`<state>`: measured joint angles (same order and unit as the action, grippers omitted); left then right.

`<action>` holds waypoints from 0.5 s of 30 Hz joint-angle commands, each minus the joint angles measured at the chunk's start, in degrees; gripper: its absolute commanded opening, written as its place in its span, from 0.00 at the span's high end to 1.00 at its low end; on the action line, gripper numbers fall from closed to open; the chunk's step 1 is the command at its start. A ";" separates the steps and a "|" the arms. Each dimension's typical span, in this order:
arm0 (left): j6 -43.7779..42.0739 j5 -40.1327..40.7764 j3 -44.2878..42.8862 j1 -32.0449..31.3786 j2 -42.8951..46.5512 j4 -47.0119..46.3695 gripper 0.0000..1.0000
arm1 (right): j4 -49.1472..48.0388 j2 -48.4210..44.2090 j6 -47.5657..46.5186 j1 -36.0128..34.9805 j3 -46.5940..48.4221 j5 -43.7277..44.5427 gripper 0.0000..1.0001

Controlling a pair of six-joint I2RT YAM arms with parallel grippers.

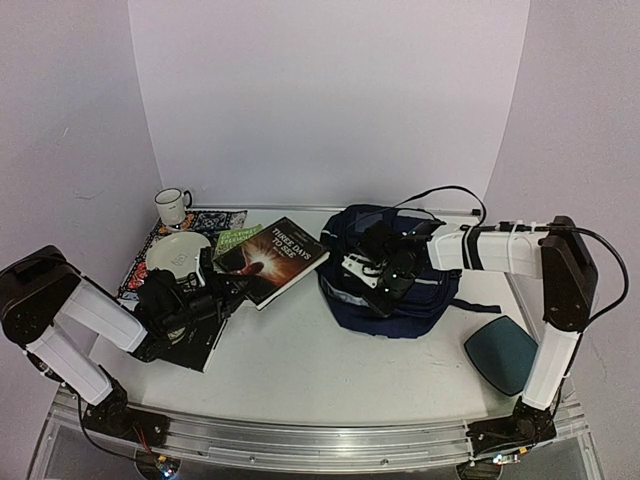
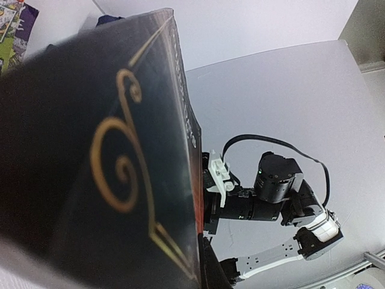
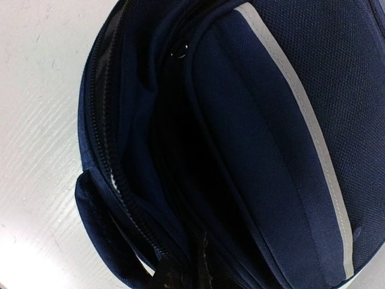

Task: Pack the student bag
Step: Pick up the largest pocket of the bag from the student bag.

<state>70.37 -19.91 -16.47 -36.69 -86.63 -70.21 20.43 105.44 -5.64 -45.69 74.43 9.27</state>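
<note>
While lying toward the far right corner of the desk (image 1: 330,385), student bag (image 1: 425,297): long axis roughly far-to-near, zip mouth gaping; bare room along near edge; left claw (image 1: 222,292) pinches black book (image 2: 90,180); right claw (image 1: 385,278) state: cannot tell.

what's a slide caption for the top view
Left gripper holds a black book; right gripper at the navy student bag

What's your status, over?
Left gripper shut on dark book. Right gripper at student bag, grip unclear. Bag unzipped. No obstruction seen between book and bag.
</note>
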 commanded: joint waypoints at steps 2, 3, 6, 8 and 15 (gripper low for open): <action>-1.01 -3.28 -2.30 -0.07 0.57 -4.85 1.00 | 3.61 -2.58 -0.83 -0.10 0.80 4.83 1.00; -0.94 -3.69 -2.14 -0.25 0.58 -4.73 1.00 | 3.65 -3.01 -0.86 -0.22 1.03 5.95 1.00; -0.68 -4.05 -1.59 -1.39 0.61 -4.44 1.00 | 3.77 -5.03 -1.05 -0.75 2.06 10.32 1.00; -0.54 -3.81 -1.09 -2.63 0.65 -4.18 1.00 | 3.31 -6.22 -1.88 -1.22 3.20 14.79 1.00; 1.04 -3.45 -1.37 -8.12 -1.22 -3.30 1.00 | -2.36 -9.58 -3.49 -2.33 5.51 25.08 1.00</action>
<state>70.90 -22.60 -16.47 -42.16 -87.23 -69.01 20.65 100.71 -8.09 -47.76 76.96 24.53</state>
